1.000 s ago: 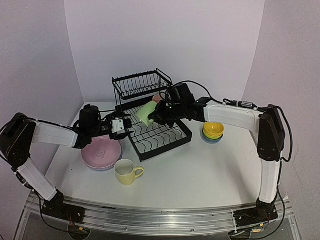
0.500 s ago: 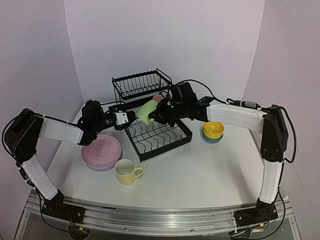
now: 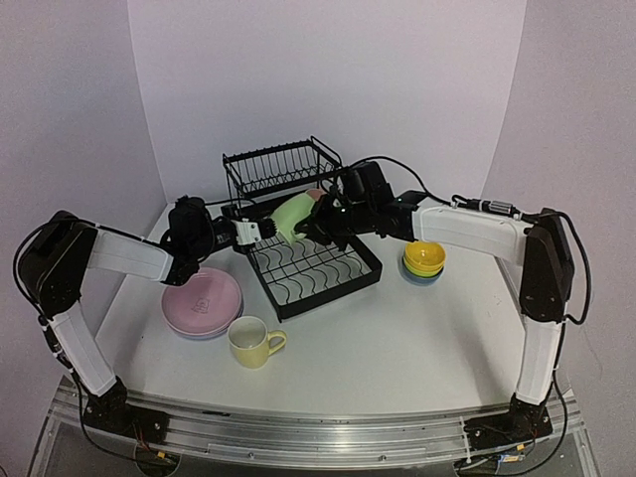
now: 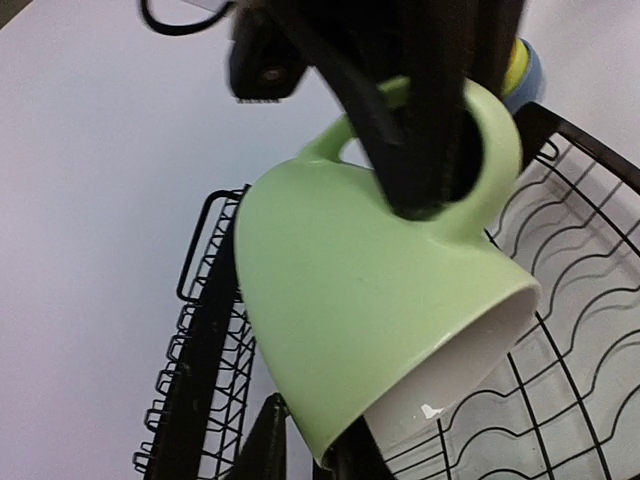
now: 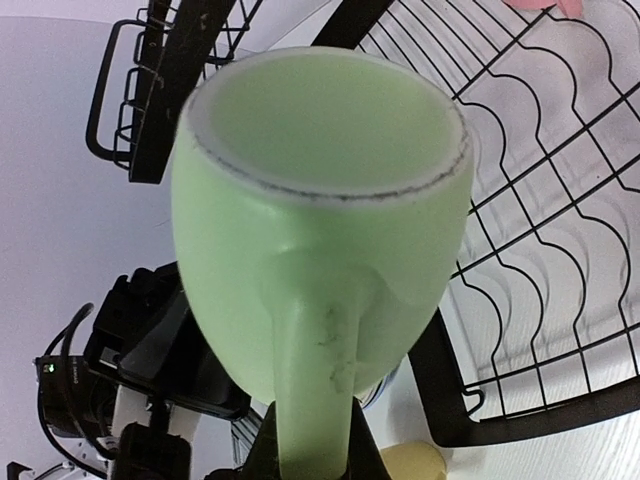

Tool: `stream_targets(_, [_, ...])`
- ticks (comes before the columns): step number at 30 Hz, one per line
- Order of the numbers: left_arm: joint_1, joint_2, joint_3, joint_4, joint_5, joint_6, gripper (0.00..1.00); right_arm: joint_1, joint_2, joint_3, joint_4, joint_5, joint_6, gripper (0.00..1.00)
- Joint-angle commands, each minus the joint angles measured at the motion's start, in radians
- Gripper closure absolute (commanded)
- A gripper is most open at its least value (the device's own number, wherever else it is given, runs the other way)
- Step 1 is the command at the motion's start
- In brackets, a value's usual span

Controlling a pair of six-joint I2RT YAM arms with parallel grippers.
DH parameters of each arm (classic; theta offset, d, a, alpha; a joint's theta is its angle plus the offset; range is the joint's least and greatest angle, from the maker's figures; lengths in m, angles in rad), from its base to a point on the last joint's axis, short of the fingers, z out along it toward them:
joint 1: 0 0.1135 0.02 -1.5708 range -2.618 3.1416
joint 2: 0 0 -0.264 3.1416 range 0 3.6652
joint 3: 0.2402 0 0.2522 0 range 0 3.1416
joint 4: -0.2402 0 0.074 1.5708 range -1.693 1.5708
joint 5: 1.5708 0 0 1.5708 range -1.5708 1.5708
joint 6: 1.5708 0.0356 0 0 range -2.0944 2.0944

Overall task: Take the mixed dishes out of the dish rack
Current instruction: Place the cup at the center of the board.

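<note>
A light green mug (image 3: 291, 221) hangs tilted over the left part of the black wire dish rack (image 3: 328, 276). My right gripper (image 3: 316, 225) is shut on its handle (image 5: 312, 370). My left gripper (image 3: 266, 231) reaches in from the left and is shut on the mug's rim (image 4: 440, 380), with one finger (image 4: 268, 445) outside the wall and the other inside. A pink mug (image 3: 315, 196) shows in the rack just behind the green one. The upper shelf (image 3: 278, 164) holds no dishes.
A stack of plates, pink on top (image 3: 202, 301), lies left of the rack. A yellow mug (image 3: 253, 341) stands in front of it. Stacked bowls, yellow on top (image 3: 424, 259), sit right of the rack. White walls close in the back and sides.
My left gripper has moved right to the mug and shut on its rim. The right gripper has held the mug in place.
</note>
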Motion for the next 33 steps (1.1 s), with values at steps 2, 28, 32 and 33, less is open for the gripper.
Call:
stream_targets(2, [-0.001, -0.027, 0.022, 0.075, 0.055, 0.027, 1.00, 0.010, -0.060, 0.059, 0.101, -0.073, -0.023, 1.00])
stream_targets(28, [-0.005, -0.130, 0.097, -0.345, 0.143, -0.122, 1.00, -0.036, -0.023, -0.037, 0.114, -0.069, 0.158, 0.64])
stream_targets(32, [-0.004, -0.146, 0.136, -0.450, 0.138, -0.152, 1.00, -0.044, -0.034, -0.041, 0.113, -0.072, 0.154, 0.48])
stream_targets(33, [-0.005, -0.146, 0.155, -0.501, 0.133, -0.163, 1.00, -0.048, -0.044, -0.046, 0.110, -0.071, 0.149, 0.33])
